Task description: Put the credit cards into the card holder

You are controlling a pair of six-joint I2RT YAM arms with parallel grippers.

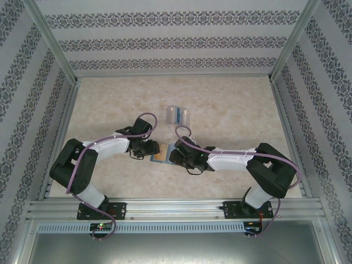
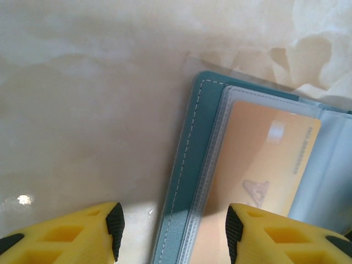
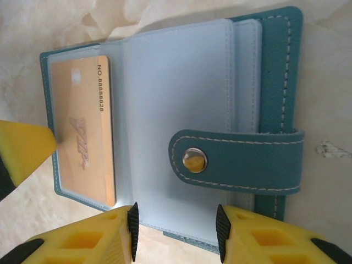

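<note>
From above, the left pincer (image 1: pixel 150 149) and right pincer (image 1: pixel 174 154) meet over the open wallet (image 1: pixel 160 153) in the middle of the worktop (image 1: pixel 110 104). The clear holder (image 1: pixel 186 116) sits well beyond them, apparently with a blue card (image 1: pixel 178 114) already in it.

Left wrist: this pincer is wide open and grips nothing, its fingers straddling the wallet's stitched edge. The orange card (image 2: pixel 264 159) lies in a clear sleeve, partly under one finger (image 2: pixel 286 236). Closing here would likely pinch sleeve and cover along with the card, so the whole wallet would lift.

Right wrist: this pincer is also open and empty. The wallet's near edge lies between its fingers, with the snap strap (image 3: pixel 242 159) just ahead. The orange card lies to the left of the gap, beside a left-pincer fingertip (image 3: pixel 25 146). Unless the wallet is pinned, pulling the card may drag it along, and the thin card could slip from the pads.
</note>
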